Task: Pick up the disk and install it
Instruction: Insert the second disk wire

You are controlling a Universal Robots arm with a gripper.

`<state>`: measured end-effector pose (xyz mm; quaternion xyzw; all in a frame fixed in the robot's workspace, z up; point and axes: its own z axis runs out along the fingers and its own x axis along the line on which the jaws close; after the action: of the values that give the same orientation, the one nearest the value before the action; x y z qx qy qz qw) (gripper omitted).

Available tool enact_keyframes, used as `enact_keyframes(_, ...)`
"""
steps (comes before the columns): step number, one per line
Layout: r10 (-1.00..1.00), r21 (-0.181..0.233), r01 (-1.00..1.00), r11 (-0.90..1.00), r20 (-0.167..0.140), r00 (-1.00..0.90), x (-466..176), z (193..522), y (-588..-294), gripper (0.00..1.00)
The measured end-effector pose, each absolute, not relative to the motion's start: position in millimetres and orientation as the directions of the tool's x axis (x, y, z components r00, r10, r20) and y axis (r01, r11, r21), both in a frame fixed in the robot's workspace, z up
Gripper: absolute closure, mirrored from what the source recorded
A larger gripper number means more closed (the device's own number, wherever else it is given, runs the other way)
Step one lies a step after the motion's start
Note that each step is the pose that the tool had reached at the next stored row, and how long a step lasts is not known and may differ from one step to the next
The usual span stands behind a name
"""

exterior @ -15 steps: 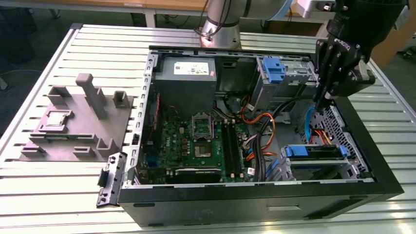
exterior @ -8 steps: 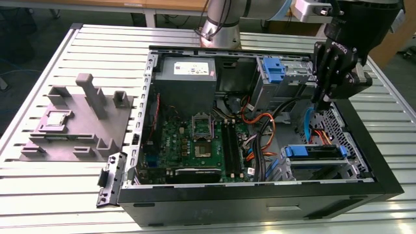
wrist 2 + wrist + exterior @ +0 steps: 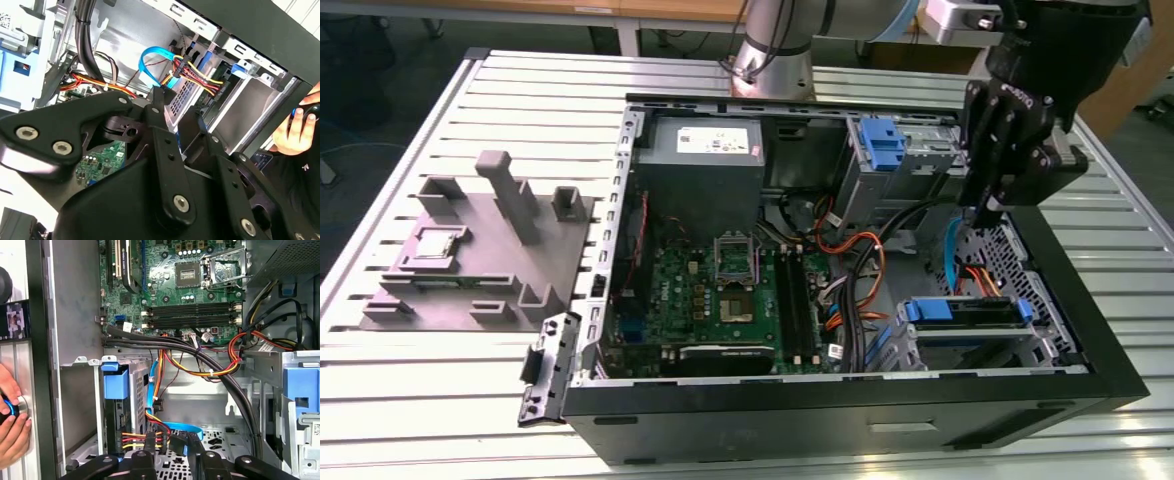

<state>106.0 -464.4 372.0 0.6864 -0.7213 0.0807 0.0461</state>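
– Over the computer case (image 3: 854, 390) on the table (image 3: 440, 400), toward the exterior view's right: what do you see of your claw (image 3: 983, 215)?
– You see it hanging just inside the open case, above a tangle of cables (image 3: 861, 265). It is partly open.
– And where is the disk (image 3: 963, 312)?
– You find it seated in the drive bay near the case's corner at the exterior view's lower right, blue bracket outward. In the first wrist view the disk (image 3: 116, 385) stands in its metal cage, with yellow, red and orange wires running beside its end. The claw (image 3: 164, 440) is near it, apart from it.
– Anything else to note?
– A person's hand (image 3: 12, 425) rests outside the case wall, and the motherboard (image 3: 200, 290) lies beyond the cables.
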Motion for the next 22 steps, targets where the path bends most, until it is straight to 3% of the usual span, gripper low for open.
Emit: enact_keyframes(22,-0.983,-0.05,-0.998,0.045,0.178,-0.053,107.7,372.9,-458.6,0.61)
